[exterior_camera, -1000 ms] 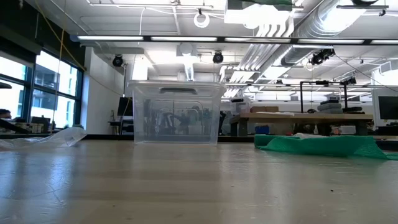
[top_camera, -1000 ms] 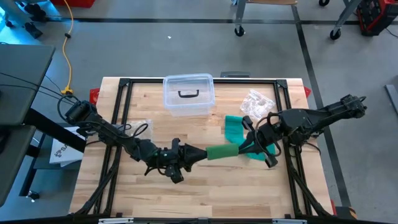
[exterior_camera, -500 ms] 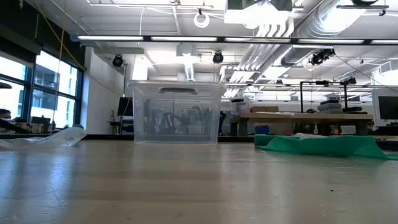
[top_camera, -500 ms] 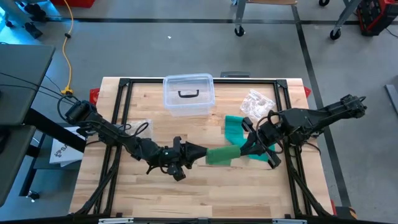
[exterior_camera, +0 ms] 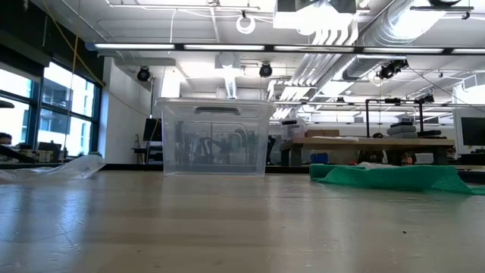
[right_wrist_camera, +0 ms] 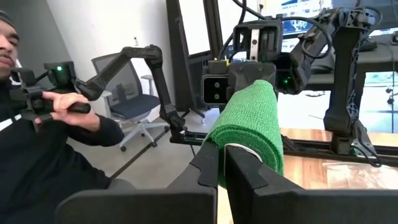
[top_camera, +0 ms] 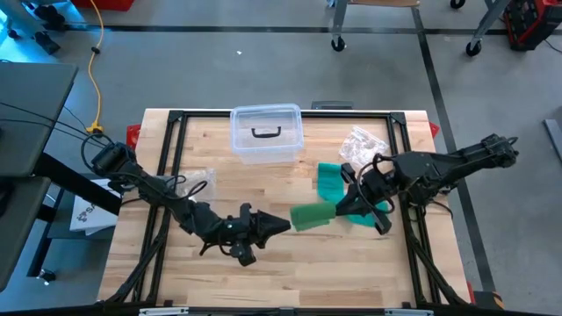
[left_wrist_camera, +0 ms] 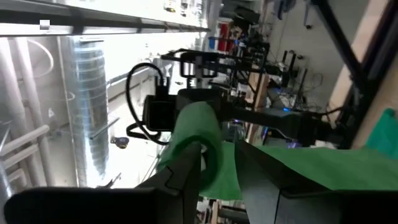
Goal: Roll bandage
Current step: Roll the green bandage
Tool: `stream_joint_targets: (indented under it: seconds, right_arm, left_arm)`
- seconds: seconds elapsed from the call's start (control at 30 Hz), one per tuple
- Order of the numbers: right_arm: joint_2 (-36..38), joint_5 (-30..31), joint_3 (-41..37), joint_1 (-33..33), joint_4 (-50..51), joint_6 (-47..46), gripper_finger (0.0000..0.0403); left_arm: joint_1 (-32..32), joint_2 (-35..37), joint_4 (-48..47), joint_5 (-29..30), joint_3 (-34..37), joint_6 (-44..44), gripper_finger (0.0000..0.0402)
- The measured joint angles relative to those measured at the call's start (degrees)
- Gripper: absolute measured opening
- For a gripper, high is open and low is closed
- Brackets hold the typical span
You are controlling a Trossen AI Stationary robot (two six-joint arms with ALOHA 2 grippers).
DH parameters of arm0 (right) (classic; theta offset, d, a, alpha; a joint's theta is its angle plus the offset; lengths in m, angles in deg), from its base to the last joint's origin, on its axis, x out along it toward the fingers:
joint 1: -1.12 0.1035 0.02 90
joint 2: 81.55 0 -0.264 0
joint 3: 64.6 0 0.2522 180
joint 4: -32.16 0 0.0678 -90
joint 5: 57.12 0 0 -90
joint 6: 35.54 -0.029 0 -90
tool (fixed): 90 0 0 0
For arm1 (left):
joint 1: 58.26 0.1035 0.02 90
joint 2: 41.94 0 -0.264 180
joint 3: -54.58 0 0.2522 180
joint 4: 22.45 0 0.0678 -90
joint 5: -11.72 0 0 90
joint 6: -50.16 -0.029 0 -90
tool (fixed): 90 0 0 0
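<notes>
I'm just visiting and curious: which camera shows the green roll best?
The right wrist view: the roll fills the middle, close up, end-on. The left wrist view shows it partly behind dark fingers. The high view shows it small. The low view shows only loose bandage.

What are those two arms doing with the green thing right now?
Right gripper grips one end of the green bandage roll, lifted off the table; left gripper is part open just short of the other end. Nothing in the way.

A clear lidded plastic bin (top_camera: 266, 133) with a dark handle stands at the far middle of the wooden surface (top_camera: 219, 281). Crumpled clear wrapping (top_camera: 362, 146) lies to its right, another clear wrapper (top_camera: 200, 180) lies nearer on the left. A yellow cable (top_camera: 94, 79) trails over the floor beyond the far-left corner.
</notes>
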Motion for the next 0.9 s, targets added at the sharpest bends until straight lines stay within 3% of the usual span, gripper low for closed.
stream_joint_targets:
  seconds: [0.4,0.67,0.9]
  right_arm:
    - [0.09,-0.79,0.00,-0.53,-0.10,-0.08,0.0000]
    - [-0.02,-1.59,0.00,-0.51,-0.08,-0.08,0.0000]
    - [0.00,-2.77,0.00,-0.51,-1.48,-0.08,0.0000]
  left_arm:
    - [3.06,-0.04,-0.01,-1.80,0.00,0.20,0.0094]
    - [0.50,-0.04,-0.07,2.71,0.00,-2.28,0.0094]
    - [1.59,-0.04,-0.05,1.96,0.00,-2.33,0.0094]
